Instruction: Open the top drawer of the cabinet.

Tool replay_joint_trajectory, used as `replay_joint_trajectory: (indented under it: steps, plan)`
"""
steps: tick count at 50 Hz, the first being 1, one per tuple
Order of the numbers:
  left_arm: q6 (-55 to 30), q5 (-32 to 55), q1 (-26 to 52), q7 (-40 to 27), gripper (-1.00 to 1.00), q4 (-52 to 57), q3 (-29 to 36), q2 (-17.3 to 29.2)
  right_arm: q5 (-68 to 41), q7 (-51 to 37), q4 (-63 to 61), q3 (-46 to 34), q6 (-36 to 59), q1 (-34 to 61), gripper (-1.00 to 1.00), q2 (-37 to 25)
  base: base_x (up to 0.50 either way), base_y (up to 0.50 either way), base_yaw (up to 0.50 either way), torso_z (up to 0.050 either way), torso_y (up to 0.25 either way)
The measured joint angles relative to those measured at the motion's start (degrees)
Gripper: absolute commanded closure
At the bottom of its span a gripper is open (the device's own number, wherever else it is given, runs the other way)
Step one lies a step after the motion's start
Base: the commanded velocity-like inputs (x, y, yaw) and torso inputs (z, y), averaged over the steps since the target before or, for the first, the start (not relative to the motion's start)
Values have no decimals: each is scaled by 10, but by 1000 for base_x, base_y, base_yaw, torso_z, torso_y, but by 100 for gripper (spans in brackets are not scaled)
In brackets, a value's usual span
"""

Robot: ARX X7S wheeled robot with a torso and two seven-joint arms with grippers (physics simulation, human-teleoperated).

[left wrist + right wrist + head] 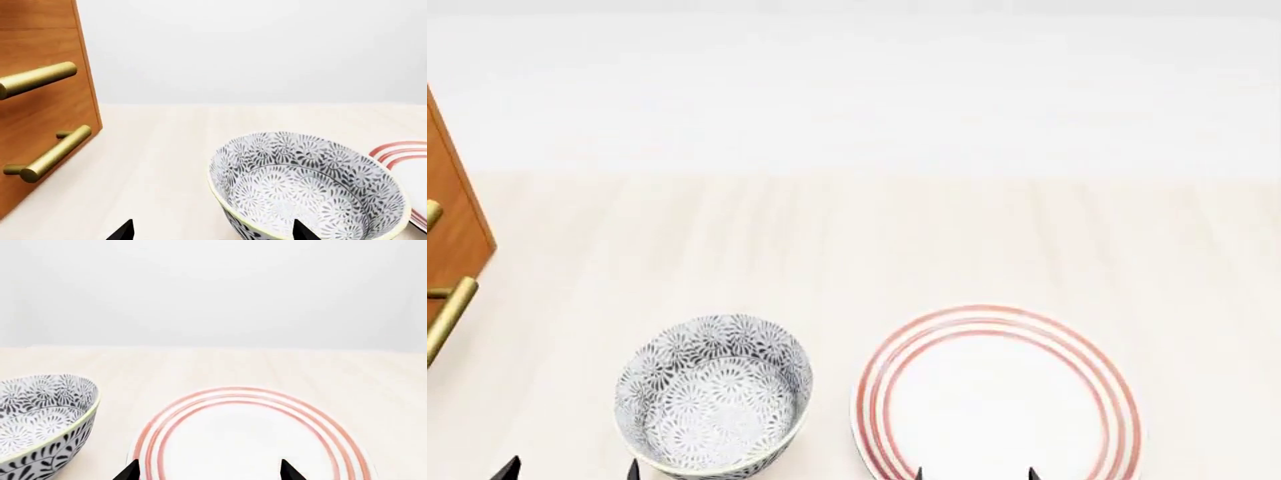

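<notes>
- Pale wood tabletop (854,250) spans all three views; plain white backdrop behind it.
- Cabinet (40,100), orange-brown, sits at the robot's far left, mostly cut off by the head view's edge. Two brass bar handles (52,152) show on its front; which one belongs to the top drawer cannot be told. Visible drawer fronts look flush, closed.
- Plate (997,395), white with red rings, lies flat in front of the right arm.
- Bowl (714,393), grey floral pattern, stands upright just left of the plate, apart from it.
- Left gripper (212,231): only two dark tips visible, spread apart, holding nothing, straddling the bowl's near side.
- Right gripper (210,471): tips likewise parted, empty, over the plate's near rim.
</notes>
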State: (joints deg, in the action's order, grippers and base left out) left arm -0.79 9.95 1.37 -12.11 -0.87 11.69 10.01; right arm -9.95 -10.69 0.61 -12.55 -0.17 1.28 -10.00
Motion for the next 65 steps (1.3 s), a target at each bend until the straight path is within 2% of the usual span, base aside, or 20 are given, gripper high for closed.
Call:
replay_joint_trajectory:
  steps: [25,40,49,65]
  plan:
    - [3,7,2,-8,-100,-2,10,7,-3,-5,0,-13,-13,0,-100,-9,0,452,0,0,0]
    - [1,7,6,-17,-100,-5,14,11,-8,-9,0,-18,-10,1,-100,-12,0,0,0,0,0]
    - [-63,-42,46,-45,-100,-4,32,25,-13,-13,0,-20,-6,3,-100,-14,0,0,0,0,0]
    - [-199,-201,128,-55,-100,1,137,68,-20,-19,0,-22,1,5,-100,-17,0,0,0,0,0]
